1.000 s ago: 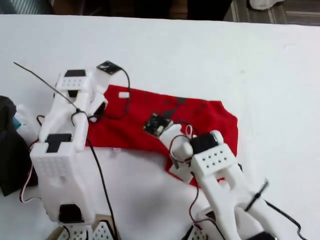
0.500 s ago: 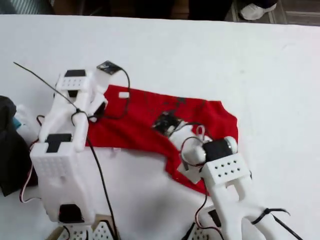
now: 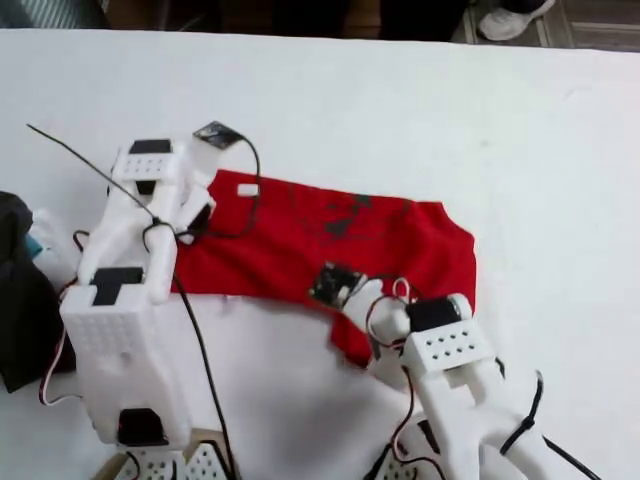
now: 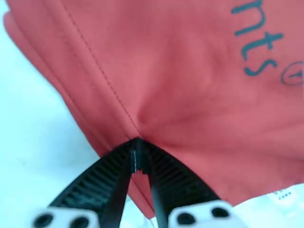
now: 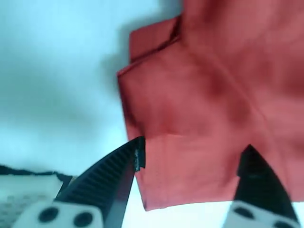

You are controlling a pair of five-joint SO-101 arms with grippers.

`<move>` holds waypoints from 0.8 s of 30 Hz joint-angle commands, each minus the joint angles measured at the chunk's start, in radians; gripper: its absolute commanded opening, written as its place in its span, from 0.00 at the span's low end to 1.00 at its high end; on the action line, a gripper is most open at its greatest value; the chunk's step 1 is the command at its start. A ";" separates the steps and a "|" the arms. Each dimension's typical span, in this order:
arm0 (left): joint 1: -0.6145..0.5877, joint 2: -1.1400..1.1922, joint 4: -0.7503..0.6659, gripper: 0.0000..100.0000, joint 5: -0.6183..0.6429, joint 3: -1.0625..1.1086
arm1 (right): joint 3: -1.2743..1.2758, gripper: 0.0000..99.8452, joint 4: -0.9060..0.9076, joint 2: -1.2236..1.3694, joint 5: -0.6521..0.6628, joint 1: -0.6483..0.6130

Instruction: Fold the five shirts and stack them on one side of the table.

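Red shirt [image 3: 300,250] flat on the table [image 3: 420,110], about mid-way across. Left claw [image 4: 137,148] clamped shut on a pinch of its left edge. Right claw [image 5: 193,147] agape over the near right corner, seemingly just off the cloth.

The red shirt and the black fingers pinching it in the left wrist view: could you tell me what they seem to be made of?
The red shirt looks like soft matte knit fabric, probably cotton: stitched seam, puckers at the pinch. The left gripper's fingers look like hard black plastic, ribbed, possibly printed.
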 commanded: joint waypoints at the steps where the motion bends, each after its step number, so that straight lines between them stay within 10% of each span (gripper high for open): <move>1: -0.011 0.009 -0.026 0.02 0.008 0.004 | 0.015 0.33 -0.007 -0.025 0.043 -0.007; 24: -0.011 0.009 -0.025 0.02 0.009 0.007 | -0.086 0.33 -0.165 0.277 0.064 0.228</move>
